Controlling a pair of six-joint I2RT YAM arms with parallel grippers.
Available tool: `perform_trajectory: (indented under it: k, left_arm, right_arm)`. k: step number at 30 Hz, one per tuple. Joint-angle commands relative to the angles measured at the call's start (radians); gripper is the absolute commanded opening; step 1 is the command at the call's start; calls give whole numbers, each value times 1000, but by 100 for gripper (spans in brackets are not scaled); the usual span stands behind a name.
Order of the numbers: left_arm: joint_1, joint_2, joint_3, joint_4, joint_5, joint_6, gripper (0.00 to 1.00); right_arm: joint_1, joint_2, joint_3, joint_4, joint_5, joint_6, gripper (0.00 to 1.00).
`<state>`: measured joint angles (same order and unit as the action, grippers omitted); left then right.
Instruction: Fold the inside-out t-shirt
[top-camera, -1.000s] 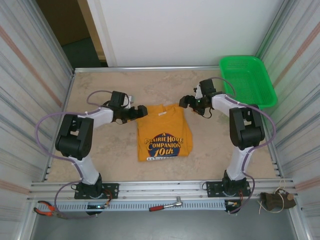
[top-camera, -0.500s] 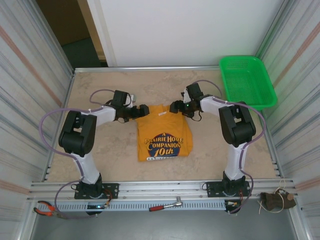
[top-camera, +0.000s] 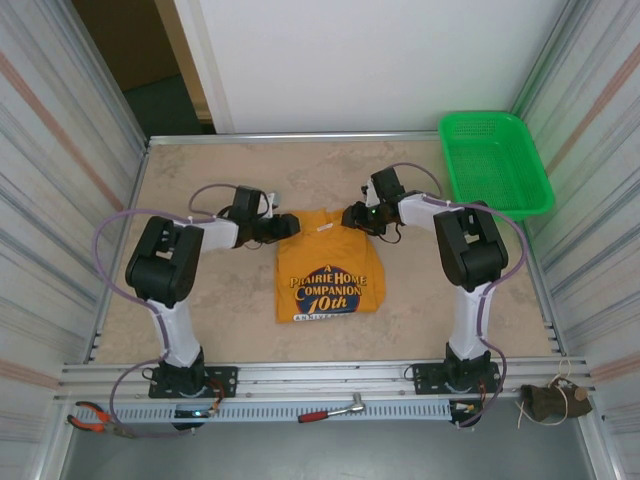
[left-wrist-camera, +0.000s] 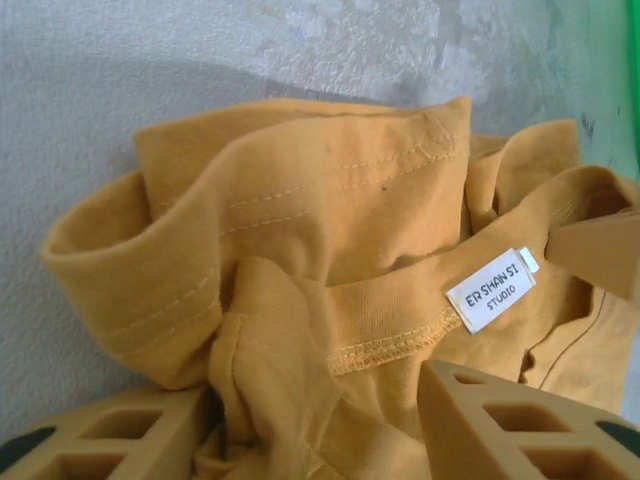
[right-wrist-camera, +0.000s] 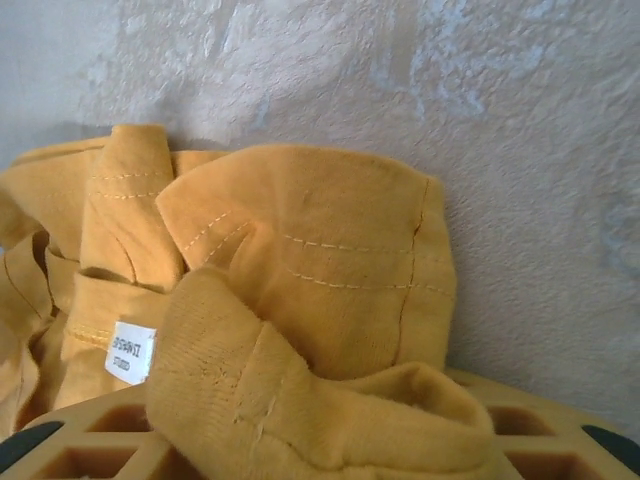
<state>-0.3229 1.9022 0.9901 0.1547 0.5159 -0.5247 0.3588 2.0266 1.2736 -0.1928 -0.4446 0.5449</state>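
Your t-shirt (top-camera: 328, 270) is orange-yellow all over with matching stitching. It carries a dark navy printed logo (top-camera: 327, 292) toward its 6 o'clock end and a white neck label (left-wrist-camera: 490, 290) lettered in black. It lies on a table (top-camera: 230, 170) mottled beige and cream, with a bright green mesh-patterned basket (top-camera: 497, 160) at 2 o'clock. You'll see the left arm (top-camera: 165, 265) and right arm (top-camera: 468, 250) in black and white with lilac cables (top-camera: 110, 250), the left gripper's fingers (left-wrist-camera: 500, 420) tan-orange, orange-handled pliers (top-camera: 95, 418) at 7 o'clock and a red-handled ratchet (top-camera: 325, 412) at 6.
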Motion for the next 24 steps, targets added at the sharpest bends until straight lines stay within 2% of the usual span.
perform_trajectory:
  k: [1, 3, 5, 6, 7, 11, 14, 20, 24]
  left_arm:
    - [-9, 41, -25, 22, 12, -24, 38]
    - [-10, 54, -21, 31, 9, -29, 25]
    - [-8, 54, -10, 29, 3, -26, 4]
    - [-6, 45, -6, 21, -1, -24, 0]
    - [-4, 26, -5, 19, -5, -19, 0]
    - [9, -76, -8, 25, -31, -16, 0]
    - [27, -93, 42, 25, -9, -26, 0]
    - [69, -37, 249, -16, 42, -28, 0]
    - [84, -11, 464, -95, 63, -14, 0]
  right_arm:
    - [5, 43, -5, 19, -44, 23, 37]
    - [2, 51, -3, 26, -62, 31, 25]
    - [-6, 50, -2, 33, -82, 36, 12]
    - [-13, 41, -5, 38, -96, 41, 5]
    - [-22, 23, -16, 54, -112, 51, 0]
    - [-57, -67, -45, 97, -143, 97, 0]
    - [-79, -81, 4, 98, -165, 130, 0]
    - [-115, -13, 221, 47, -198, 174, 0]
    - [-137, -3, 397, -20, -204, 189, 0]
